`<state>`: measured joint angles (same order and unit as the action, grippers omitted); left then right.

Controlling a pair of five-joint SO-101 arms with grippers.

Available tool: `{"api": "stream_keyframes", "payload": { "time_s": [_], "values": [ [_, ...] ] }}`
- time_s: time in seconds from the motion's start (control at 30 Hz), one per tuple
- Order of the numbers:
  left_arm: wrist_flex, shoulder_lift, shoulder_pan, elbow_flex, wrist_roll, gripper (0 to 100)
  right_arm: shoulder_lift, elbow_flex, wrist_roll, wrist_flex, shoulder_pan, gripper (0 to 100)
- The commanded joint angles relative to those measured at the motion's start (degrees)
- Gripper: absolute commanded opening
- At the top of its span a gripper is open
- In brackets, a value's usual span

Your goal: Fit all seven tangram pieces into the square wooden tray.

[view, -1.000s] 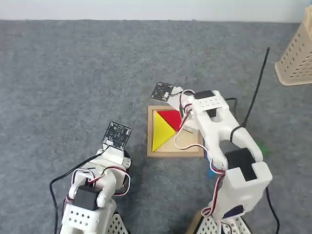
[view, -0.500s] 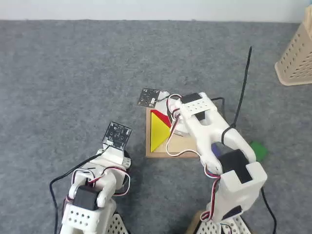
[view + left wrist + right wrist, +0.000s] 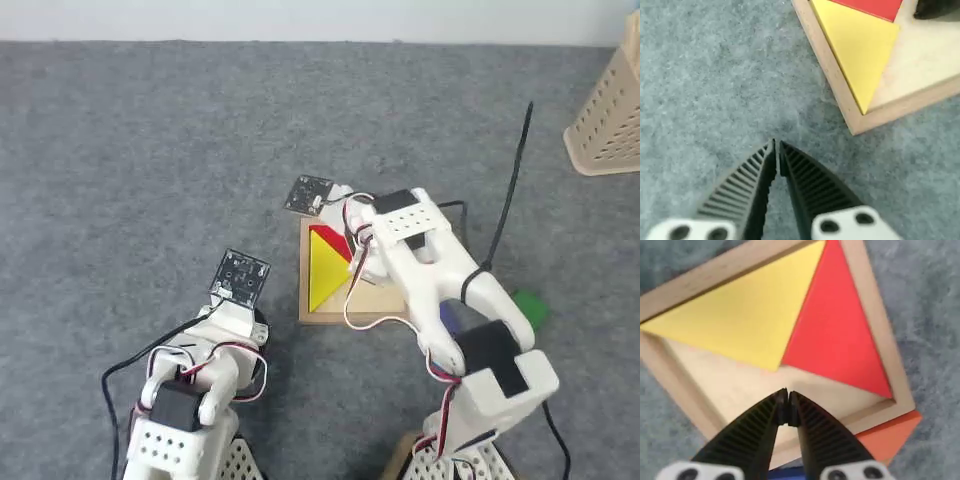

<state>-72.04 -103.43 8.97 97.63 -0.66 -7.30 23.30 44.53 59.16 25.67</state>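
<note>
The square wooden tray [image 3: 305, 300] lies mid-table with a yellow triangle [image 3: 322, 268] and a red triangle [image 3: 337, 240] fitted in it. The right arm hangs over the tray and hides much of it. My right gripper [image 3: 786, 392] is shut with nothing in it, low over the tray's bare floor [image 3: 735, 382], just off the point where yellow triangle [image 3: 745, 315] meets red triangle [image 3: 840, 340]. An orange piece [image 3: 890, 435] lies outside against the rim, a blue piece [image 3: 790, 472] beside it. My left gripper [image 3: 776, 145] is shut and empty above the carpet, short of the tray's corner [image 3: 855, 122].
On the carpet right of the tray lie a green piece [image 3: 530, 308] and a blue piece [image 3: 450, 318], partly under the right arm. A perforated beige basket [image 3: 610, 110] stands at the far right. A black cable [image 3: 510, 200] rises beside the right arm.
The right arm swung left over the tray, covering more of the red triangle, then eased slightly back. The green piece came further into sight. The left arm has not moved.
</note>
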Motion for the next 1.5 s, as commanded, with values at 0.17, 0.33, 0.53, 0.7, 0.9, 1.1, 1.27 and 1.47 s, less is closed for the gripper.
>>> {"api": "stream_keyframes", "payload": {
  "time_s": [0.17,0.33,0.53,0.7,0.9,1.1,1.27,1.47],
  "values": [
    [-0.4,-1.1,0.2,-1.1,0.4,1,3.9,4.8,-0.7,-3.9,6.7,0.6],
    [-0.4,-1.1,0.2,-1.1,0.4,1,3.7,5.2,-5.7,-8.2,7.6,0.6],
    [-0.4,-1.1,0.2,-1.1,0.4,1,3.6,5.2,-12.0,-14.5,7.3,0.6],
    [-0.4,-1.1,0.2,-1.1,0.4,1,3.9,5.2,-13.0,-13.1,6.4,0.6],
    [-0.4,-1.1,0.2,-1.1,0.4,1,8.8,5.2,-12.8,-5.8,4.9,0.6],
    [-0.4,-1.1,0.2,-1.1,0.4,1,15.5,4.9,-13.0,7.5,1.5,0.6],
    [-0.4,-1.1,0.2,-1.1,0.4,1,17.4,4.8,-23.3,8.1,-8.6,0.6],
    [-0.4,-1.1,0.2,-1.1,0.4,1,14.5,4.7,-27.7,1.6,-13.9,9.1]
  ]
}}
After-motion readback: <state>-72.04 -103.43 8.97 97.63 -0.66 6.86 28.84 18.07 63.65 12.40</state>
